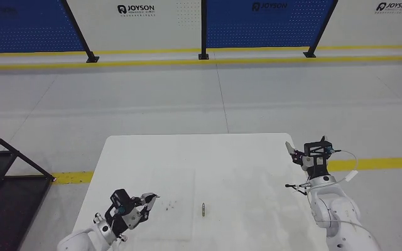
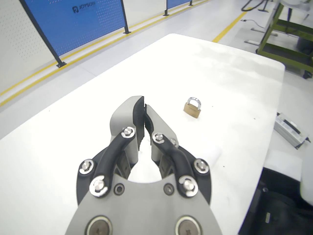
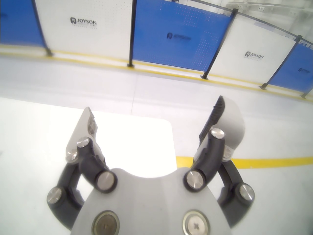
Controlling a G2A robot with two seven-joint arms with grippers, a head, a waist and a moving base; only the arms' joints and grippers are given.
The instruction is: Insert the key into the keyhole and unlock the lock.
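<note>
A small brass padlock [image 2: 192, 108] with a silver shackle lies on the white table [image 2: 220, 69]; from above the padlock [image 1: 203, 209] sits near the table's front middle. My left gripper [image 2: 144, 105] is a short way to its left, low over the table, fingers pressed shut with nothing visible between the pads. In the top view the left gripper [image 1: 149, 199] points to the back right, past the padlock's far side. My right gripper [image 3: 156, 113] hangs open and empty over the table's far right corner, shown from above as the right gripper [image 1: 308, 148]. I see no key.
A black frame [image 1: 19, 166] stands off the table's left side. A grey box [image 2: 289, 129] lies on the floor and a green cart [image 2: 286, 50] stands beyond the table. Blue and white fence panels [image 1: 201, 25] line the back.
</note>
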